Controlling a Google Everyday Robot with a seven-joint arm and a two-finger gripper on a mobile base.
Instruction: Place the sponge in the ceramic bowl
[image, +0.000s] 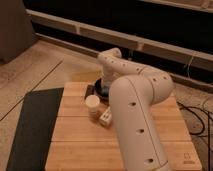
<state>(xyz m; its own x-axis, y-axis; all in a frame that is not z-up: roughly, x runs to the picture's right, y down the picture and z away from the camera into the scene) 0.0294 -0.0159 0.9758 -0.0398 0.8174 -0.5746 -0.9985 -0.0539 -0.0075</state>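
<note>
The dark ceramic bowl (96, 90) sits at the back of the wooden table (75, 142), and my white arm covers most of it. My gripper (105, 84) points down right over the bowl, at its rim or inside it. The arm's wrist hides most of the gripper. The sponge is hidden from view; I cannot tell whether it is in the gripper or in the bowl.
A small cream cup (92, 103) stands just in front of the bowl. A white rectangular bottle (105, 118) lies beside the cup, toward me. A dark mat (35, 130) lies left of the table. Cables (197, 117) run on the floor at right.
</note>
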